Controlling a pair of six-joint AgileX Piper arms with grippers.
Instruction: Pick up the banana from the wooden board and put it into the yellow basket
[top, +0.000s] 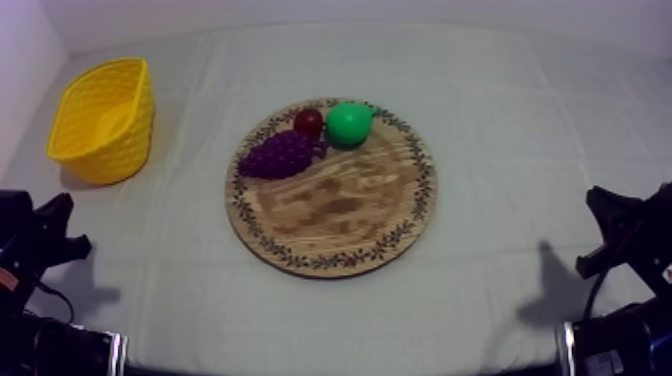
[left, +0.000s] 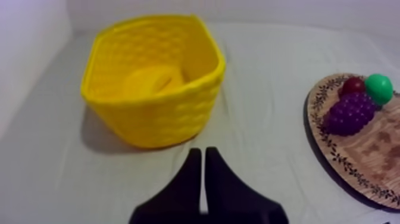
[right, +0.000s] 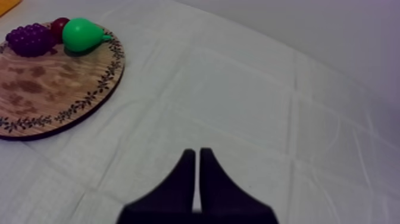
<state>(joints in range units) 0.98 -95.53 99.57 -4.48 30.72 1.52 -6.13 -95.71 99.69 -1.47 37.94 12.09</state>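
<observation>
Banana (left: 156, 80) looks to be sitting in the basket (left: 155, 122) already, left gripper (left: 202, 154) and right gripper (right: 197, 154) parked, fingers pressed together, so nothing's left to grab.

Our right gripper (right: 197, 155) sits over the grey-white cloth (right: 268, 101), well apart from the round wooden board (right: 47, 89), its two black fingers lying together as a narrow wedge with nothing between them. On the side of the board farthest from our gripper, three toy fruits sit close together: a bunch of grapes (right: 28, 39), a green pear (right: 80, 34) with its stalk end toward the board's patterned rim, and a small red fruit (right: 58, 25) tucked between the two, just behind them
</observation>
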